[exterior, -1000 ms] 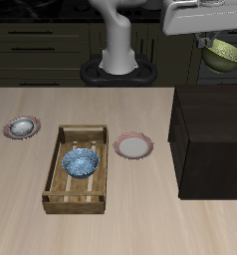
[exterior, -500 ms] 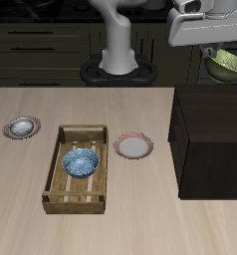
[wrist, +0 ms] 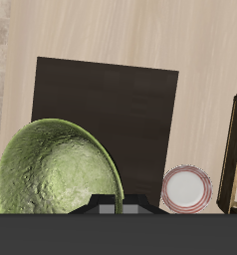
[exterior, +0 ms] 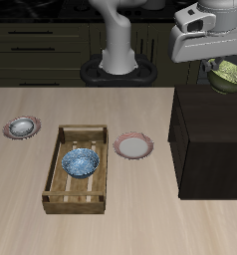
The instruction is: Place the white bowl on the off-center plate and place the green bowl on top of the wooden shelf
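Note:
My gripper (exterior: 223,67) is shut on the rim of the green bowl (exterior: 231,76), holding it tilted in the air above the back of the wooden shelf (exterior: 210,139). The wrist view shows the green bowl (wrist: 53,184) close up by the gripper (wrist: 111,205), with the wooden shelf's flat dark top (wrist: 111,105) below it. Far across the table, the white bowl (exterior: 22,126) sits on the off-center plate (exterior: 9,129).
A second pink-rimmed plate (exterior: 133,146) lies bare between the shelf and a pale slatted wooden tray (exterior: 61,159) holding a blue patterned bowl (exterior: 80,162). That plate (wrist: 187,189) and the tray's edge (wrist: 235,149) also show in the wrist view.
The gripper has carried the green bowl lower and a little farther out over the shelf. Nothing else has moved.

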Controlling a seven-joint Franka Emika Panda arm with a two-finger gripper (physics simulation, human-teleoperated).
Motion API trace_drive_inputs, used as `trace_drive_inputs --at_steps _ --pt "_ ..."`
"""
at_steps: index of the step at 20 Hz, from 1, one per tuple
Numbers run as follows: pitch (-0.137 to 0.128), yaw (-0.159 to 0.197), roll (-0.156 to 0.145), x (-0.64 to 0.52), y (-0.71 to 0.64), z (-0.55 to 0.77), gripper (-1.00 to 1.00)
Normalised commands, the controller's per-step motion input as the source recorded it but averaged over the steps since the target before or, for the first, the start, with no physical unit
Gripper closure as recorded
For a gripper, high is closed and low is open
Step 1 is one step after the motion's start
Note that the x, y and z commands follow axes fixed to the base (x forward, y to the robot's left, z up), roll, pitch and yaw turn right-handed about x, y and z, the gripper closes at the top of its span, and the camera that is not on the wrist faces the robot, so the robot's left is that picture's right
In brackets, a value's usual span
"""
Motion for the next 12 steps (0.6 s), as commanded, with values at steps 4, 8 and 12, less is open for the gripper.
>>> trace_drive_inputs --at_steps 4,8,12 --pt "0.042 0.013 0.011 0.08 -0.07 -0.27 1.00" --pt "0.075 0.045 0.037 0.08 -0.05 -0.39 1.00" --pt "0.031 0.005 0.017 -0.02 -0.08 -0.19 -1.00"
